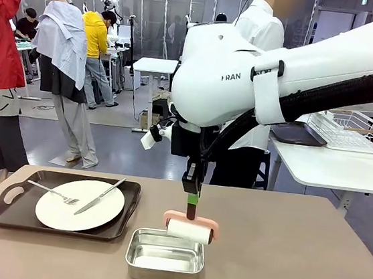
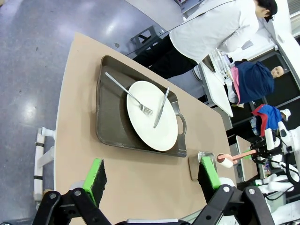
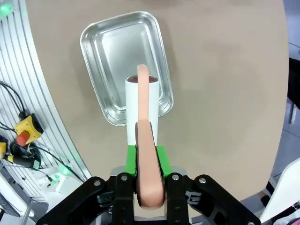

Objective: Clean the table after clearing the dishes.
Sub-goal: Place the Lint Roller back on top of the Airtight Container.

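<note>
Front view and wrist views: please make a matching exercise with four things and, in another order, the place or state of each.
Things:
1. plate
2. roller
3. steel tray
4. left tool

Places or states:
A. open
B. held by the right tool
C. on the dark tray
D. empty, on the table

Pairs: 1-C, 2-B, 3-D, 4-A

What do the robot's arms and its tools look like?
The right arm is smooth, rounded and white, with dark lettering and a thick black cable strapped along it. Both the left tool and right tool are black with bright green pads.
</note>
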Robot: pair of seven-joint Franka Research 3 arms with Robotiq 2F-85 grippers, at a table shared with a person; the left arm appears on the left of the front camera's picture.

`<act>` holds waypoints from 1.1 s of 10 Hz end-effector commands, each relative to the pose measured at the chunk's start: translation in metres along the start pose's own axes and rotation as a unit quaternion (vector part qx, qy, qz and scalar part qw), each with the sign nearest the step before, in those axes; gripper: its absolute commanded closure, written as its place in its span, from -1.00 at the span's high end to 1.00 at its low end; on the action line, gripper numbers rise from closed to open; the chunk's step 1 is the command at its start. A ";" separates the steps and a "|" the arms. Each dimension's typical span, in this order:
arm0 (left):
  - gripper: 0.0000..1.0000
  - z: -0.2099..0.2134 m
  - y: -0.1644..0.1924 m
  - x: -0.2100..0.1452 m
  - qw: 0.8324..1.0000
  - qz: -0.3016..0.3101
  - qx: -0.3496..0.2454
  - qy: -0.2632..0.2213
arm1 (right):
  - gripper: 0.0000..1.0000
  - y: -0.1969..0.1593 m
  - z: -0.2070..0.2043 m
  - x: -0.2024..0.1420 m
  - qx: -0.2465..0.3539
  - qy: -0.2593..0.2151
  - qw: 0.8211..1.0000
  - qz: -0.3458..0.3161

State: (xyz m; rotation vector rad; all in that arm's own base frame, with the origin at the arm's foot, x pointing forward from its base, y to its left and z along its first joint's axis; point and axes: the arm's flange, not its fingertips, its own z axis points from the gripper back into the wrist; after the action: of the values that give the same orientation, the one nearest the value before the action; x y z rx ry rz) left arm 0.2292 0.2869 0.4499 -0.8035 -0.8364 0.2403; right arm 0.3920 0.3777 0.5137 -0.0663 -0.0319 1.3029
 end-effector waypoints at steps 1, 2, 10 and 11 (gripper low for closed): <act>1.00 0.001 0.004 0.001 1.000 -0.010 -0.013 -0.010 | -0.58 -0.008 0.008 -0.011 0.031 -0.014 0.999 -0.028; 1.00 0.001 0.004 0.001 1.000 -0.010 -0.013 -0.010 | -0.58 -0.008 0.008 -0.011 0.031 -0.014 0.999 -0.028; 1.00 0.001 0.004 0.001 1.000 -0.010 -0.013 -0.010 | -0.58 -0.026 -0.019 0.045 0.067 -0.033 0.993 0.087; 1.00 0.001 0.004 0.001 1.000 -0.010 -0.013 -0.010 | -0.58 -0.031 -0.031 0.051 0.086 -0.021 0.992 0.091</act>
State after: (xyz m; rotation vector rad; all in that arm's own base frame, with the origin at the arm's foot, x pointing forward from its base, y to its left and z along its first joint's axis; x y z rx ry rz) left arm 0.2293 0.2867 0.4499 -0.8039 -0.8357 0.2395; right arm 0.4306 0.4109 0.4841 0.1106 0.0071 1.4529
